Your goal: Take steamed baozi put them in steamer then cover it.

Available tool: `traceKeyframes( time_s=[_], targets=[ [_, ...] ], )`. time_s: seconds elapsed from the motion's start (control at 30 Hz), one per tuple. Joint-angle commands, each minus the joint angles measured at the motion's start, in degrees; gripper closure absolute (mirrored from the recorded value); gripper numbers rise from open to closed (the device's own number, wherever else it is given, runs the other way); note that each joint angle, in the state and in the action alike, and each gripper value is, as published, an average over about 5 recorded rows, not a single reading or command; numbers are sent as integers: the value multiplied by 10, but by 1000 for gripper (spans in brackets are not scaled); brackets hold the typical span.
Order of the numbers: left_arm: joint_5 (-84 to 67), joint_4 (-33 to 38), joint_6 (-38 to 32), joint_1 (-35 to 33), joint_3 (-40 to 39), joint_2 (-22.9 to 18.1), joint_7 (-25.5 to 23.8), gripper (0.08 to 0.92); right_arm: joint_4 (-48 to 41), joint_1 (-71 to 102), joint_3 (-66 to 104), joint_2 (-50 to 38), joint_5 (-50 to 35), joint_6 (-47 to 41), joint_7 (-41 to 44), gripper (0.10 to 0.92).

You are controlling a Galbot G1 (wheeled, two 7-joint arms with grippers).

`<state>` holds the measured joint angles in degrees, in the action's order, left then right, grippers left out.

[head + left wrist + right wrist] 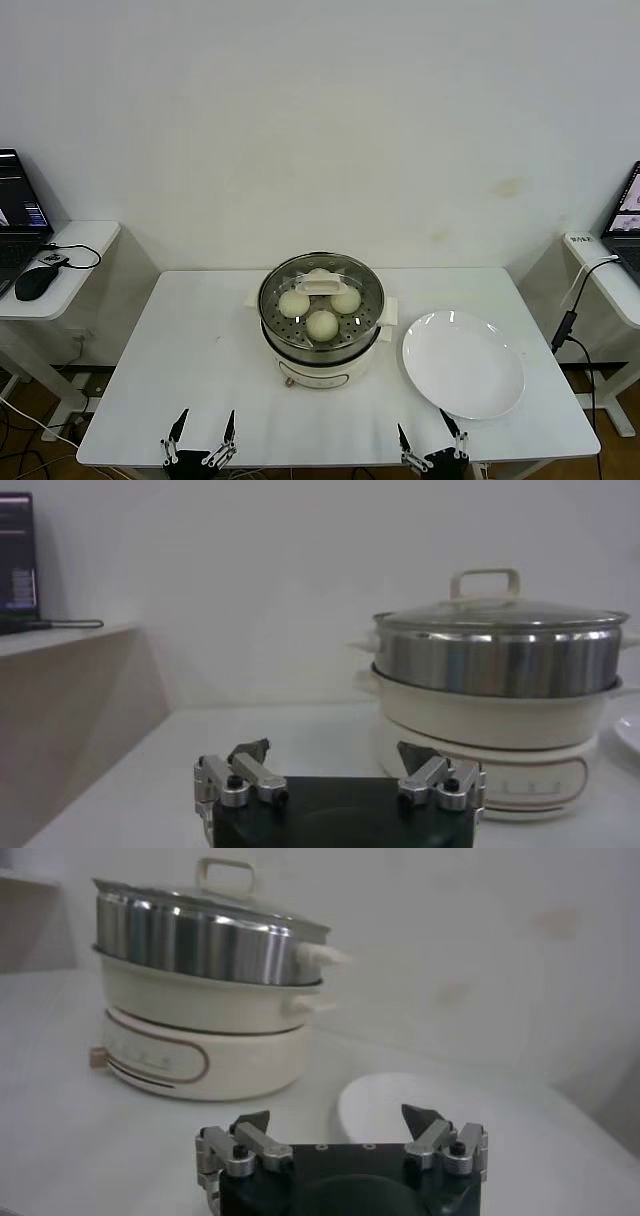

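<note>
Already the buns (pixel 321 324) sit inside the steamer (pixel 321 345) at the middle of the bench (pixel 200 350), and the glass lid (pixel 321 291) rests on its rim, so the task looks finished and no further move seems called for. Left pincer (pixel 201 432) and right pincer (pixel 431 437) hover open and empty at the bench's near edge. An empty white plate (pixel 463 363) lies just right of the steamer, blocking nothing

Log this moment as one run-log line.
baozi: in steamer | cover: on | plate: bare | left gripper: open, near edge | right gripper: open, near edge
</note>
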<state>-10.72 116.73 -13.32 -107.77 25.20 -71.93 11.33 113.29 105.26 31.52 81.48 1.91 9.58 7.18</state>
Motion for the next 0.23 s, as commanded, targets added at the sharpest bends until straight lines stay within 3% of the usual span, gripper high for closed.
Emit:
traceKeyframes(
  time_s=[0.03, 0.23],
  targets=[
    [-10, 14, 3, -17, -4, -20, 0, 177, 18, 10, 5, 4, -40, -25, 10, 202],
    [-9, 14, 22, -14, -9, -28, 8, 177, 18, 8, 15, 8, -49, -23, 6, 203]
  ],
)
